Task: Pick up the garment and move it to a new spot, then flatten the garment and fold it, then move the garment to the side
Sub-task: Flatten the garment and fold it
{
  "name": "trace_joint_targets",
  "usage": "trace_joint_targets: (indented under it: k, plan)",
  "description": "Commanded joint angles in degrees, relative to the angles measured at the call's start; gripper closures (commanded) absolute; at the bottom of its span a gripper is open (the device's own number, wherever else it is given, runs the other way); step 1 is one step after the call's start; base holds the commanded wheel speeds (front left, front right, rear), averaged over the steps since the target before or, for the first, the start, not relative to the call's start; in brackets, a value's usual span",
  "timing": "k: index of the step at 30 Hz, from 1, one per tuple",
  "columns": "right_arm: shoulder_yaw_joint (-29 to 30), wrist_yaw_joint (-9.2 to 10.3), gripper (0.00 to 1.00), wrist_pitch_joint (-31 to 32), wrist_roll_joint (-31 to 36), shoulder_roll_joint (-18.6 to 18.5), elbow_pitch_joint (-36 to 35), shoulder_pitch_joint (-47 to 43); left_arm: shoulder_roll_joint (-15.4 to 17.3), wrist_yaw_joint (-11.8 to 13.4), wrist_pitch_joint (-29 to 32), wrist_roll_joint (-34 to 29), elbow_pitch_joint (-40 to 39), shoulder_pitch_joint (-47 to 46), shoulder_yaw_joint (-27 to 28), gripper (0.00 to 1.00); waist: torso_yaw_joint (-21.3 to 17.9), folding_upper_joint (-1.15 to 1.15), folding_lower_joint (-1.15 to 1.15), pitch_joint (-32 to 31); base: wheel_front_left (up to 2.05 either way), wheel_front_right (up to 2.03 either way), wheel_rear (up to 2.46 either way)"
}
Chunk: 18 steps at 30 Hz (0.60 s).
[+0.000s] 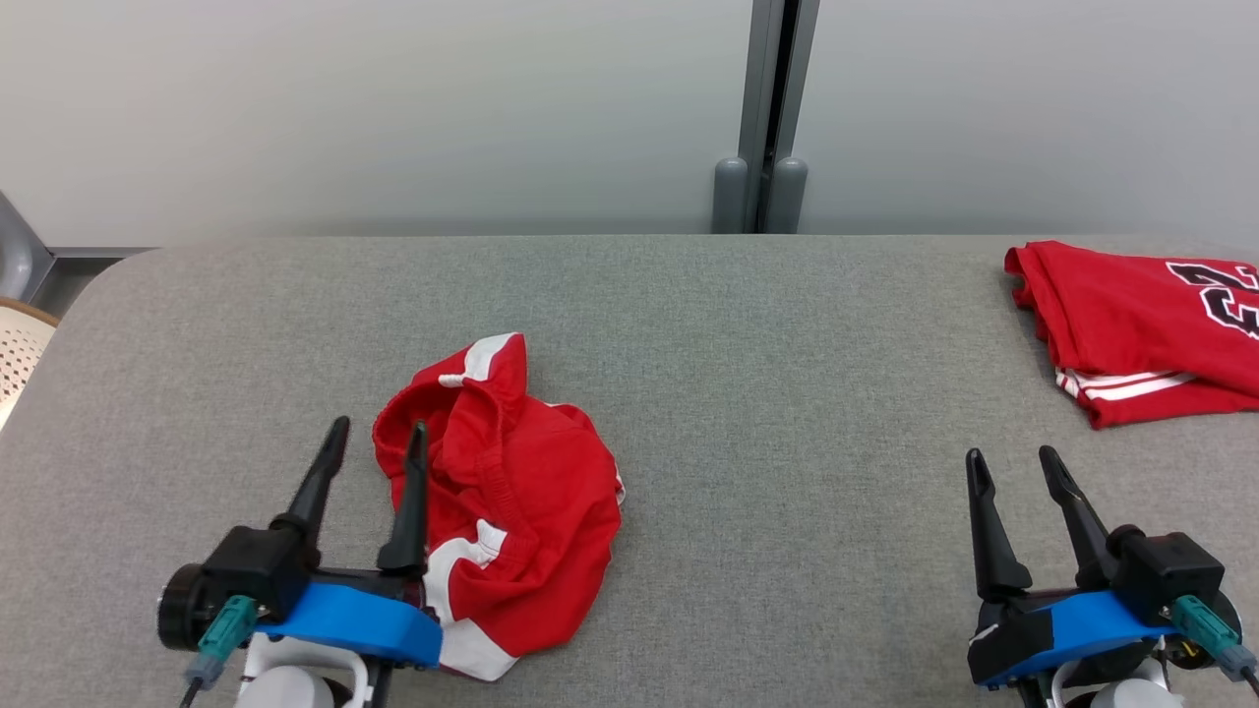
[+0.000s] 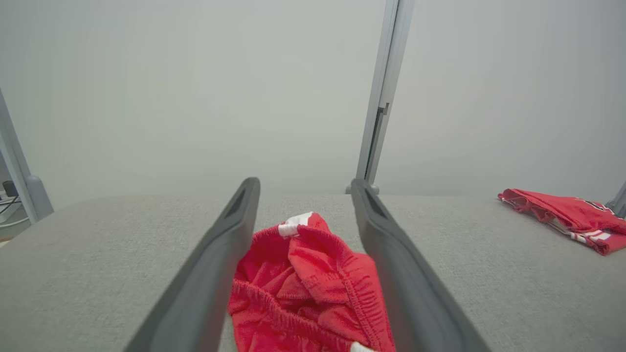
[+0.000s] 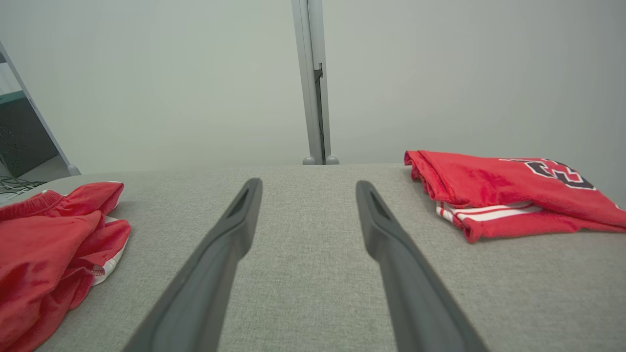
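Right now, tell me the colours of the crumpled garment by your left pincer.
Red crumpled garment with white trim; the head view shows it best.

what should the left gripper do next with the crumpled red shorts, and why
Probably lower the open left gripper and close it on the waistband of the shorts to start spreading them: they lie crumpled in a heap on the table, unheld, not yet flat.

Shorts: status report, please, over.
Left gripper open at the crumpled shorts, nothing held. Right gripper open over the table. Shorts heaped, not yet flattened. Folded jersey at far right, out of the way.
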<state>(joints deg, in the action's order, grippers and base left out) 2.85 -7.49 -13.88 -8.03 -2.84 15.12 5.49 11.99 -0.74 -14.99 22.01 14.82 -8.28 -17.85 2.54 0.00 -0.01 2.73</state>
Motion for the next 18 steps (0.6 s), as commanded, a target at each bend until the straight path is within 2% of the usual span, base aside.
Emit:
trace_joint_targets:
  k: [1,9,18]
  plan:
    - [0.0,-0.01,0.0,-0.3,-0.1,-0.1,0.1,-1.0,0.2,0.4,-0.2,-1.4,-1.4,1.1,2.3,0.0,0.0,0.0,0.01,-0.3,0.0,0.0,0.0]
    - [0.1,-0.01,0.0,-0.4,-0.1,-0.1,0.2,-1.4,1.1,0.0,-0.2,-5.7,-3.9,4.1,11.2,0.0,0.5,0.0,0.01,-1.0,0.0,0.0,0.0]
    - [0.1,-0.01,0.0,-0.4,0.2,-0.1,0.6,-1.7,-0.3,-1.6,-0.2,-8.5,-3.3,5.4,14.7,0.0,0.9,0.0,0.01,-0.8,0.0,0.0,0.0]
